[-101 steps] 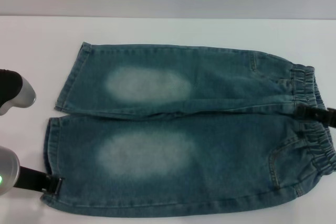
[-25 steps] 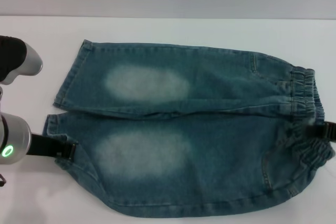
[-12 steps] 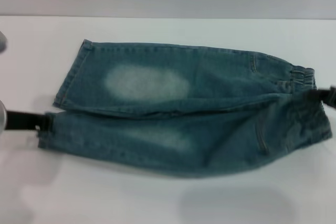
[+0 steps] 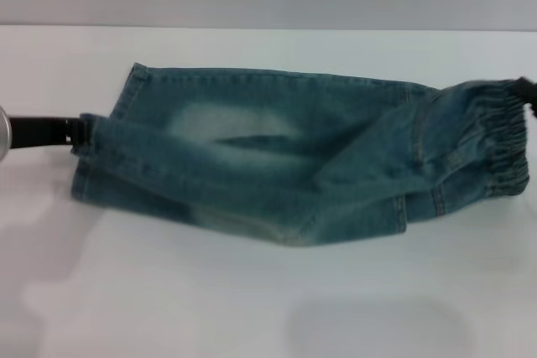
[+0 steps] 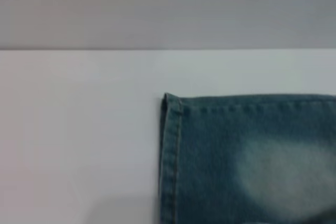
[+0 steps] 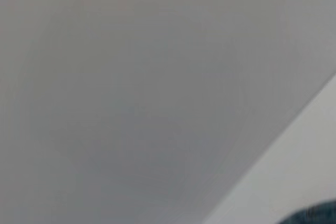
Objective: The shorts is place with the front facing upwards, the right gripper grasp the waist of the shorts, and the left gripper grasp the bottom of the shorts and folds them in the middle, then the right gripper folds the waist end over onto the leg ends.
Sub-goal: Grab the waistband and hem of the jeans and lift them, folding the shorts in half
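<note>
The shorts (image 4: 285, 165) are held up over the white counter (image 4: 252, 308). The near leg's hem is pinched by the left tool (image 4: 74, 133), the waist (image 4: 503, 136) by the right tool (image 4: 525, 85). Both ends should be moved together and laid flat on the far leg.

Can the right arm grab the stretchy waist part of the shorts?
Probably yes, it seems to be holding it already. The right gripper sits at the waist of the shorts, which is lifted and carried over the far leg. Its jaws are mostly out of view.
</note>
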`<state>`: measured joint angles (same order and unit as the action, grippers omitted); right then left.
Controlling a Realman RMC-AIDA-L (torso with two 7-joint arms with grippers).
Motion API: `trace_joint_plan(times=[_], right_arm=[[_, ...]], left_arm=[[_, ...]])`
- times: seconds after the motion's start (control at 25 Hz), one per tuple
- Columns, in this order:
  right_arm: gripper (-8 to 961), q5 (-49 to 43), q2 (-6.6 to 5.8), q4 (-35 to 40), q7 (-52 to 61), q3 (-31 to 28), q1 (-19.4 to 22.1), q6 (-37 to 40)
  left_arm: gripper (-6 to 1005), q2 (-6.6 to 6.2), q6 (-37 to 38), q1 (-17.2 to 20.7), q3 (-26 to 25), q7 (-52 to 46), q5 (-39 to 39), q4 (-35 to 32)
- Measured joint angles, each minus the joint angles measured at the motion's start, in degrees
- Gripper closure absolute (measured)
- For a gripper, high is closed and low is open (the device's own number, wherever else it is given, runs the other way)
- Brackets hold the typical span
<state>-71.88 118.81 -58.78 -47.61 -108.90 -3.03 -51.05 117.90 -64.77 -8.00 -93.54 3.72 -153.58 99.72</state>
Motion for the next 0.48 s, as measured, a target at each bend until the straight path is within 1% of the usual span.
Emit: trace_joint_plan(times=[0.16,0.28,0.36,0.4,0.48], right_arm=[[949,9.2,0.0,5.6,-5.6,-2.2,-0.3,-2.4],[948,15.5,0.1,9.4,-9.1,-2.8,-0.2,-4.2],[948,18.9,0.06,13.1,-10.7,-3.5,-0.8,-6.3],[948,18.9,0.06,13.1,-10.7,-3.5,-0.8,-6.3],[948,20.8,0.1,15.6,-11.6,-4.2,-1.5,-7.9]], left_arm=[[966,-0.05,2.2,-0.3,-1.7,0.8,2.1,-1.2],[965,-0.05,3.2,-0.3,-2.5,0.9,2.6,-1.9],[965,-0.05,3.5,-0.4,-3.0,1.0,3.1,-2.0],[965,-0.05,3.5,-0.4,-3.0,1.0,3.1,-2.0],[964,-0.05,3.9,-0.4,-3.2,1.4,3.4,-2.0]])
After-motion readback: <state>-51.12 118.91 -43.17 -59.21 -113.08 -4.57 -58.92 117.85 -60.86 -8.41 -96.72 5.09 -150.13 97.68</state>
